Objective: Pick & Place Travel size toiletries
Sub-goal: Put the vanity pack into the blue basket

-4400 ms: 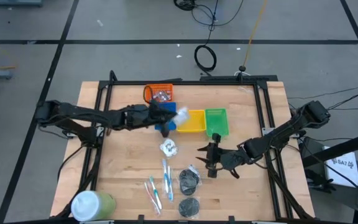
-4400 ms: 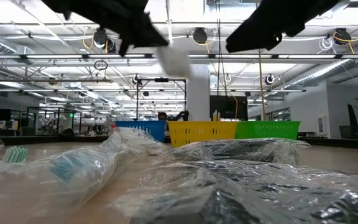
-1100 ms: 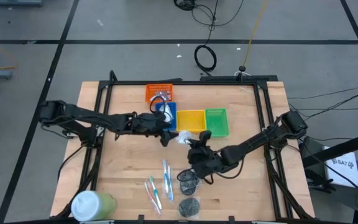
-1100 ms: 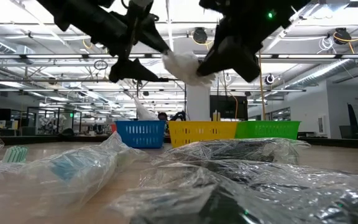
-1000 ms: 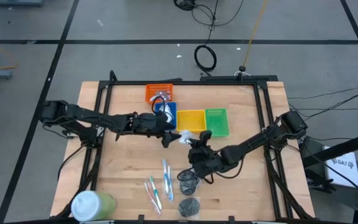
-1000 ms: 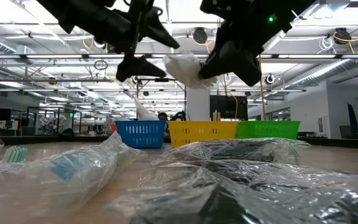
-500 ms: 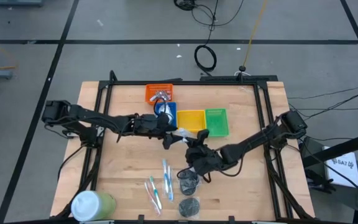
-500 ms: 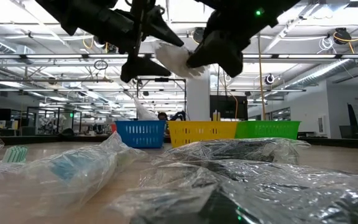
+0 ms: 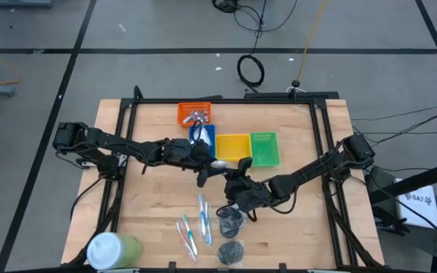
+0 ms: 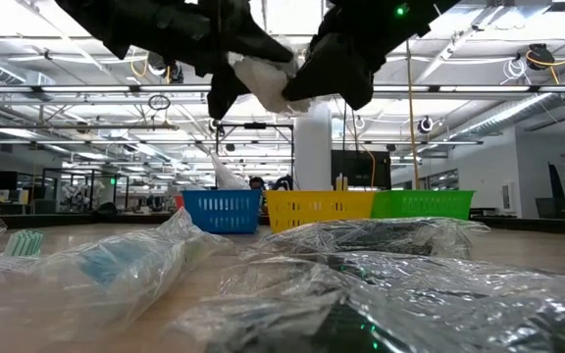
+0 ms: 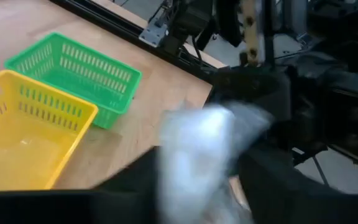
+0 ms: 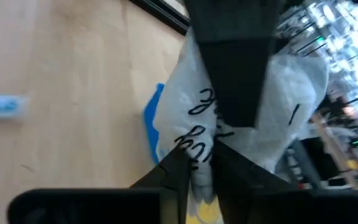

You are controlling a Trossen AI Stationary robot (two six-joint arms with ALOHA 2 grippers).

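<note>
A white wrinkly packet (image 9: 220,163) with black writing hangs in the air between my two grippers, near the yellow tray. My right gripper (image 9: 230,170) is shut on it. My left gripper (image 9: 209,167) is open, with a finger on either side of the packet (image 11: 197,149). Blue, pink and white toothbrushes (image 9: 196,224) lie on the table's near part. Beside them are two dark grey discs in clear bags (image 9: 230,220), (image 9: 231,250). Silvery sticks lie in the orange tray (image 9: 194,114). My right gripper pinches the white packet between its two fingers (image 12: 174,177) at the packet's end (image 12: 197,155) facing that arm. It comes from the table's right side. The packet (image 10: 261,83) is lifted well clear of the table. My left gripper's fingers flank the packet's other end; whether they touch it, I cannot tell.
The blue (image 9: 203,136), yellow (image 9: 234,146) and green (image 9: 264,148) trays stand in a row at the table's far middle, with the orange one behind the blue. A large green cylinder with a white cap (image 9: 112,249) lies at the near left corner. Crinkled clear bags (image 10: 361,284) fill the foreground of the low view.
My right gripper has carried the packet a little toward the table's left and far side, up to my left gripper. My left gripper has edged toward it, so the packet now sits between the left fingers instead of beside them.
</note>
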